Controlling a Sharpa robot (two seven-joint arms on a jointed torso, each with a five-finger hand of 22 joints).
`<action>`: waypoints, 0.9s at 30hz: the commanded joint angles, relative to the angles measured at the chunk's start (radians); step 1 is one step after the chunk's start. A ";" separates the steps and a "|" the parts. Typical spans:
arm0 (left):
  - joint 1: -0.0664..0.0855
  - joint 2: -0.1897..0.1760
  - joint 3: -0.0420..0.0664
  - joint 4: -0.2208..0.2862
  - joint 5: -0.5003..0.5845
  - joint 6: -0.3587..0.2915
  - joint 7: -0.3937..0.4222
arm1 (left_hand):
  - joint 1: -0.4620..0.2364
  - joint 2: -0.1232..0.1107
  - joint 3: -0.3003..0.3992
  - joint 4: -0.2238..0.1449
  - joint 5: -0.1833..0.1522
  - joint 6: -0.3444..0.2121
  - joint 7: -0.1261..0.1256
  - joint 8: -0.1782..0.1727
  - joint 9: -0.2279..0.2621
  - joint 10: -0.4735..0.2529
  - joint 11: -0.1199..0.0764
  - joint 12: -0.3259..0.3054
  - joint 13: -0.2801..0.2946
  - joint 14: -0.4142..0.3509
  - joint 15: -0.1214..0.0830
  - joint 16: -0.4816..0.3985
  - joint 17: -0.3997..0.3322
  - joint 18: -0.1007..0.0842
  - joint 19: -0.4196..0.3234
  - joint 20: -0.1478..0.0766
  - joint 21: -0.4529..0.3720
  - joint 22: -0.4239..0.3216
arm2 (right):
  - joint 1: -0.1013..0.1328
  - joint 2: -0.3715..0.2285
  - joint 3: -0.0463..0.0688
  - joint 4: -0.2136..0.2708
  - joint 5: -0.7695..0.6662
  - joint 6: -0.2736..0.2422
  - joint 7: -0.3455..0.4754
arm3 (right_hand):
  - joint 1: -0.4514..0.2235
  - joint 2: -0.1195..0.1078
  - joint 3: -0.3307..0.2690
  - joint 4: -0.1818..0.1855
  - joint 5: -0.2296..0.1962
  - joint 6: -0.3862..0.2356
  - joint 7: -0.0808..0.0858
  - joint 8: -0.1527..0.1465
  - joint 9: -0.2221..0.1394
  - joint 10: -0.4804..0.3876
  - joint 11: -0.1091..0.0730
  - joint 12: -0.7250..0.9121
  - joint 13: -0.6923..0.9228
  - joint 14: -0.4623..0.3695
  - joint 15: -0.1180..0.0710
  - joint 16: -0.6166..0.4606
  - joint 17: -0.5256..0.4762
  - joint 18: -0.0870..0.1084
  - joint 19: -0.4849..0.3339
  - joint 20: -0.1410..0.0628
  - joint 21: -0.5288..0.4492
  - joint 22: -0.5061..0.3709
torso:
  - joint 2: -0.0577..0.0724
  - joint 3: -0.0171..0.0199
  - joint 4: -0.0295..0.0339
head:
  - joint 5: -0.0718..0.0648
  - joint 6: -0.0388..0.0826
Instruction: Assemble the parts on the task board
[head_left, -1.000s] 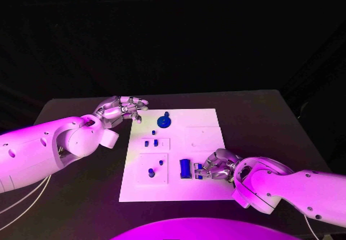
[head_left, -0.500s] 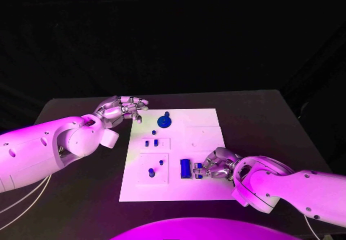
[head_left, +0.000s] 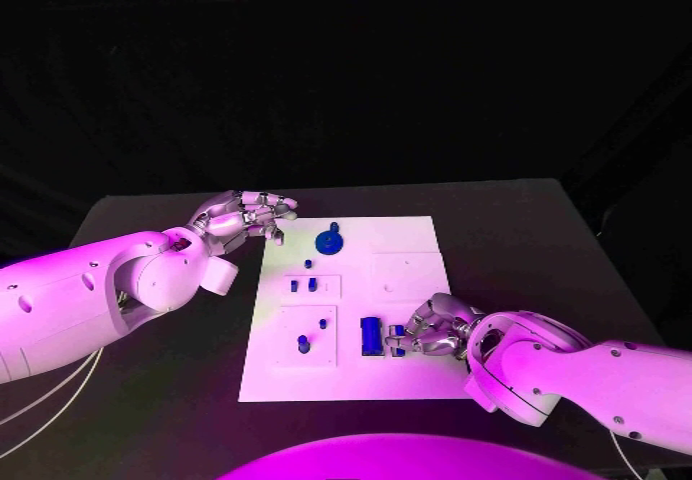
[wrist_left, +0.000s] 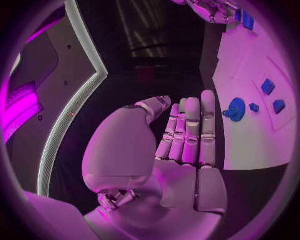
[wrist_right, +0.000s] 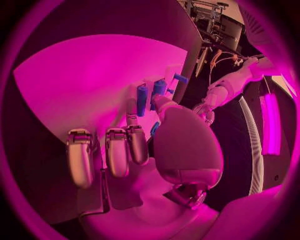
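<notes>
The white task board lies mid-table and also fills much of the right wrist view. My right hand hovers over its near right part, fingertips pinching a small blue part beside an upright blue block. The right wrist view shows a blue sliver between thumb and finger. A round blue knob sits at the board's far end, with small blue pegs along the left side. My left hand hovers off the board's far left corner, holding nothing, its fingers straight.
Black table surrounds the board, with bare room to its right and behind it. My left forearm lies over the table's left side. The left wrist view shows the knob and the board's edge close beside the fingers.
The right hand has shifted only slightly at the small blue part. The left hand has not moved.
</notes>
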 joint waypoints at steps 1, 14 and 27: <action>-0.001 0.000 0.001 0.002 0.006 0.017 0.003 | -0.001 0.006 0.005 0.000 0.005 -0.008 0.001 0.005 -0.001 -0.006 0.001 0.006 0.001 -0.002 0.004 -0.004 -0.001 0.015 0.007 -0.003 -0.006 -0.001 | -0.001 0.000 0.000 0.006 -0.020 0.015 0.010 | -0.008 0.001 -0.004 0.000 -0.005 0.000 0.004 -0.006 0.000 0.051 0.004 -0.002 0.200 0.095 0.003 -0.003 0.201 -0.014 0.105 -0.001 0.004 0.263 | 0.000 0.0001 0.0002 | 0.001 0.000; -0.001 0.000 0.001 0.001 0.005 0.016 0.000 | -0.001 0.006 0.005 0.000 0.005 -0.008 0.001 0.005 -0.001 -0.006 0.001 0.006 0.001 -0.002 0.004 -0.004 -0.001 0.015 0.007 -0.003 -0.006 -0.001 | -0.001 -0.015 0.000 0.028 -0.115 0.006 -0.004 | 0.000 0.017 -0.015 -0.002 0.002 0.000 0.003 -0.006 0.000 0.051 0.003 -0.002 0.200 0.095 0.002 -0.003 0.200 -0.014 0.105 -0.001 0.004 0.263 | 0.000 0.0005 -0.0003 | 0.007 0.003; -0.001 0.000 0.001 0.000 0.005 0.015 -0.001 | -0.001 0.006 0.005 0.000 0.005 -0.008 0.001 0.005 -0.001 -0.006 0.001 0.006 0.001 -0.002 0.004 -0.004 -0.001 0.015 0.007 -0.003 -0.006 -0.001 | -0.001 -0.027 0.000 0.028 -0.209 0.030 -0.006 | 0.023 0.023 -0.019 -0.005 0.007 0.000 0.003 -0.007 -0.001 0.052 0.002 -0.001 0.201 0.095 0.002 -0.003 0.201 -0.014 0.105 -0.002 0.004 0.263 | 0.000 0.0004 -0.0004 | 0.006 0.003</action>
